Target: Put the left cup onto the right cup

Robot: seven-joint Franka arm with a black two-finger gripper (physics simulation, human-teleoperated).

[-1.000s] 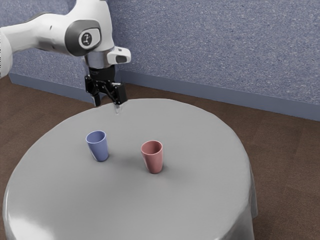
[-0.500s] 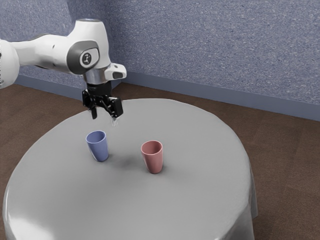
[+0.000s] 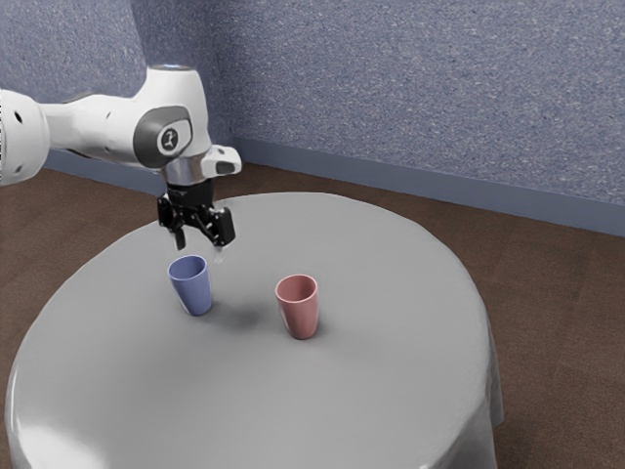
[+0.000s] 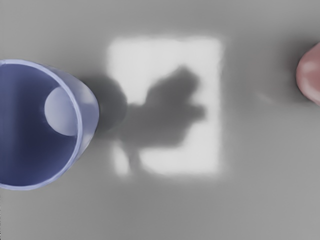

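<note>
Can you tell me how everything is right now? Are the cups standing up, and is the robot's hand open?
blue cup: standing upright on the table, mouth up, empty, not held.
pink cup: standing upright, mouth up, apart from the blue cup, nothing stacked on it.
hand: open, holding nothing, just above the blue cup.
table: covered by a grey cloth.

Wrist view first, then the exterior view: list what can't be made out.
- Wrist view: red cup, cut off by the picture's edge; a blurred sliver shows, its shape unreadable.
- Wrist view: blue cup, partly cut off by the edge.
- Exterior view: table, near rim cut off by the lower edge.
- Exterior view: arm, its base cut off at the exterior view's left.
</note>
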